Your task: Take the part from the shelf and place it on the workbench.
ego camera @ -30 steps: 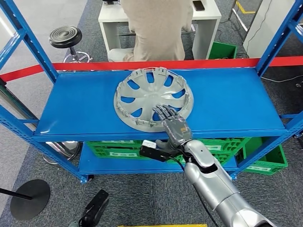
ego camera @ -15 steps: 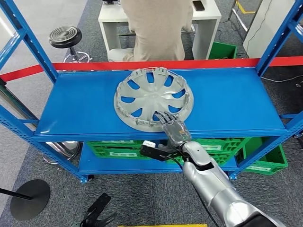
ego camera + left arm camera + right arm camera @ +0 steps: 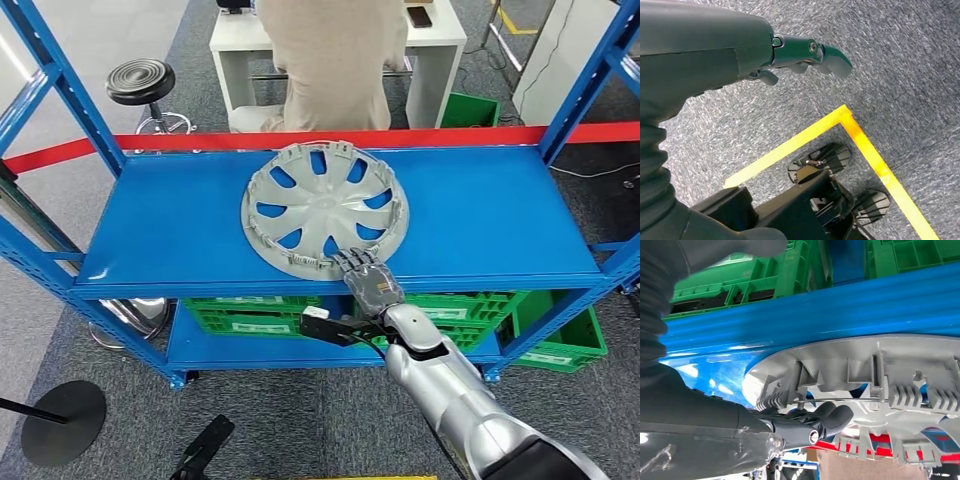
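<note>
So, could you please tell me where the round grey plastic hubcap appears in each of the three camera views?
Head view: the round grey plastic hubcap lies flat at the middle of the blue metal shelf, its near rim under the right robot hand.
Right wrist view: its ribbed rim crosses the frame beside the fingers.
Left wrist view: not in it; grey carpet and yellow floor tape.
Shared landmark: the blue shelf.
</note>
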Robot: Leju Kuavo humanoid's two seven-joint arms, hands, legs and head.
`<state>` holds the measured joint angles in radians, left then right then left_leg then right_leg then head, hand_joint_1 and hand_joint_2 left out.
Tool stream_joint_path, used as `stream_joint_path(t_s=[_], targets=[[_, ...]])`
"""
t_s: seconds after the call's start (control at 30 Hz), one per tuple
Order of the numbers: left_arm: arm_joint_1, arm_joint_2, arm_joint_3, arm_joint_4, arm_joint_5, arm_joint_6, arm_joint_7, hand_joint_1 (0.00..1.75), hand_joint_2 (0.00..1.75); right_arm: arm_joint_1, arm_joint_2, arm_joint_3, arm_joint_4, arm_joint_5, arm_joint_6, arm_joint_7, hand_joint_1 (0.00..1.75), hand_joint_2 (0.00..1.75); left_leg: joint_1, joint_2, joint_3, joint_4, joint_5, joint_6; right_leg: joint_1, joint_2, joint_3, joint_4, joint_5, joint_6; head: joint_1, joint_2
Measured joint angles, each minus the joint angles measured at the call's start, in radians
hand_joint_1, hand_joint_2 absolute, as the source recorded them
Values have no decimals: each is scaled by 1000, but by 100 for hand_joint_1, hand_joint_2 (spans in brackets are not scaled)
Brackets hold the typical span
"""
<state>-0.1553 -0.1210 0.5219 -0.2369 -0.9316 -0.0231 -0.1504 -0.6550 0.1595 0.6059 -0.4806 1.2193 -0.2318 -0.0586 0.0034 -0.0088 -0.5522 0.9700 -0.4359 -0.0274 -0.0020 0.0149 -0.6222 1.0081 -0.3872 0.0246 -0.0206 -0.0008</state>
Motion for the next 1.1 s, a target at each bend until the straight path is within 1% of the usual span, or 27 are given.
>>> stream_joint_path(t_s=[0.03, 0.23, 0.37, 0.8, 1.0, 1.1], targets=[[0, -1, 0, 0, 0, -1, 0, 0, 175, -4, 1, 0, 7, 2, 4, 0, 44, 175, 0, 0, 1, 0, 0, 0, 0, 0, 1, 0, 0, 0, 0, 0], [0, -5, 0, 0, 0, -5, 0, 0, 175, -19, 4, 0, 33, 8, 15, 2, 44, 175, 0, 0, 7, 0, 0, 0, 0, 0, 8, -1, 0, 0, 0, 0], [0, -6, 0, 0, 0, -6, -1, 0, 0, -26, 5, 0, 38, 8, 15, 4, 175, 175, 0, 0, 8, 0, 0, 0, 0, 0, 9, -1, 0, 0, 0, 0], [1, -5, 1, 0, 0, -7, -12, 0, 0, -44, 6, -15, 41, 16, 6, -6, 175, 175, 0, 0, 10, 0, -1, 1, 0, 0, 11, -2, -1, 2, 0, 0], [5, -5, 4, 0, 4, -5, -21, 0, 0, -26, 6, -29, 35, 13, -42, -26, 175, 175, 0, 0, 10, 0, -1, 2, 0, 0, 12, -2, -1, 2, -1, 0], [9, -5, 8, 0, 9, 0, -28, 0, 0, -7, 5, -44, 7, 9, -66, -37, 175, 175, 0, 0, 10, 0, -1, 2, 0, -1, 12, -3, -1, 2, -1, 0]])
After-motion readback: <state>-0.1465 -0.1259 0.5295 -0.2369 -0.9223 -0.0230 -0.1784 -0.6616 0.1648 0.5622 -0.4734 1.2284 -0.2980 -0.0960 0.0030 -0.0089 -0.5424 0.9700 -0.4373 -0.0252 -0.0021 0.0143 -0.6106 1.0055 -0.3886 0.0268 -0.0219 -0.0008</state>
